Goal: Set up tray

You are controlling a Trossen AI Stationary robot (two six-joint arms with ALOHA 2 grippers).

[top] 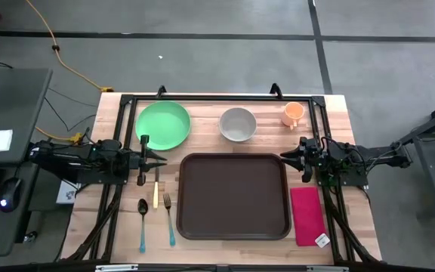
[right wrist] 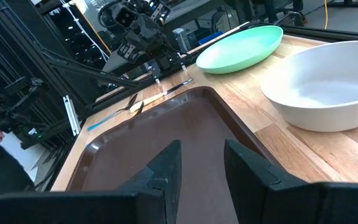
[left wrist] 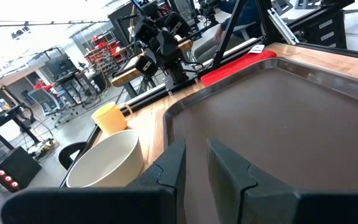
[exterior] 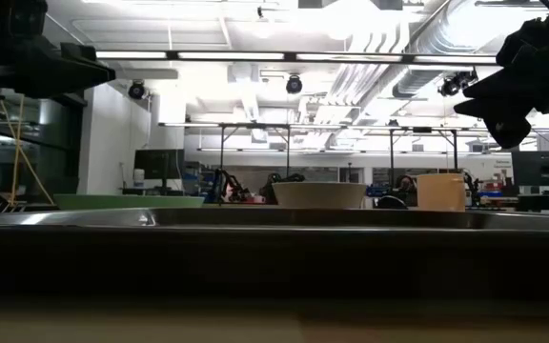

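The dark-brown tray [top: 232, 195] lies flat on the wooden table, near the front middle, with nothing on it. My left gripper [top: 161, 159] hovers off the tray's far left corner, pointing level toward the right, fingers slightly open [left wrist: 196, 146] and nothing between them. My right gripper [top: 285, 156] hovers off the tray's far right corner, pointing left, open [right wrist: 202, 144] and also with nothing between its fingers. In both wrist views the tray [left wrist: 278, 118] [right wrist: 160, 124] lies below and ahead of the fingers.
Behind the tray stand a green plate [top: 163, 125], a white bowl [top: 238, 124] and an orange cup [top: 293, 113]. A spoon [top: 143, 223], knife [top: 156, 195] and fork [top: 169, 219] lie left of the tray. A red-pink napkin [top: 306, 215] lies to its right.
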